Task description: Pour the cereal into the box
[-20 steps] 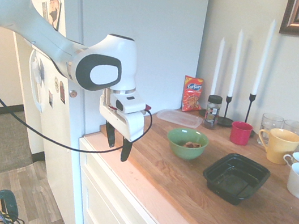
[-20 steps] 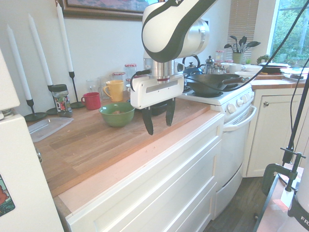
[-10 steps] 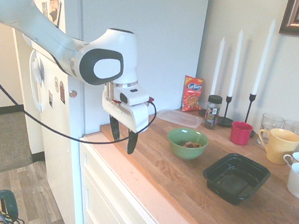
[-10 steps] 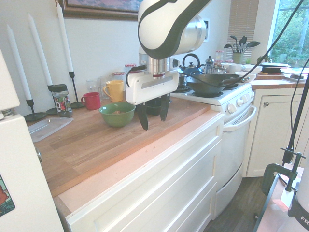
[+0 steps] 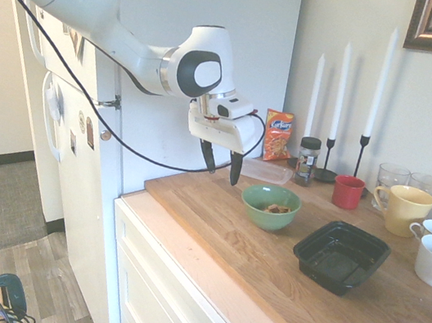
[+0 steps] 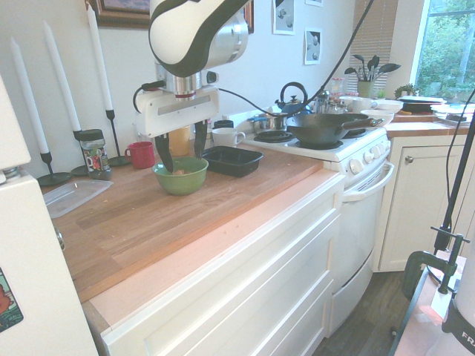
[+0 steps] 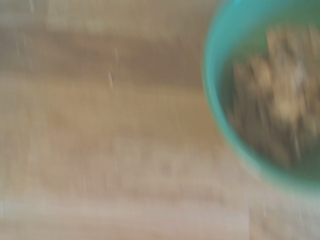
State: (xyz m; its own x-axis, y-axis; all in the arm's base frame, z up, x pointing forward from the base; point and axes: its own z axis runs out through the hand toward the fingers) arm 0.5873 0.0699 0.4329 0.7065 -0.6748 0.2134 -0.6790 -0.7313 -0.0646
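Cereal (image 5: pixel 278 209): small tan heap at the bottom of the green bowl, pretty blurry in the wrist view (image 7: pixel 280 100) but you can tell it's brownish flakes

Counter (image 5: pixel 266 261): long wooden top, everything sits on it, white drawers underneath

Fridge (image 5: pixel 219 46): big white wall of a thing at the end of the counter, right behind the arm

Gripper (image 5: pixel 221 162): hanging above the counter pointing down, fingers spread wide, nothing between them; it sits just on the fridge side of the bowl, fingertips above rim height (image 6: pixel 180 152)

Box (image 5: pixel 341 255): shallow black tray, empty, parked on the counter near the bowl, on the side away from the gripper

Bowl (image 5: pixel 251 209): green, upright, between the gripper and the box, not touching either

Yellow mug (image 5: pixel 401 209): back by the wall past the box, white cups next to it

Snack bag (image 5: pixel 277 135): orange-red, standing against the fridge behind the bowl

Red cup (image 5: pixel 348 192): small, near the candlesticks
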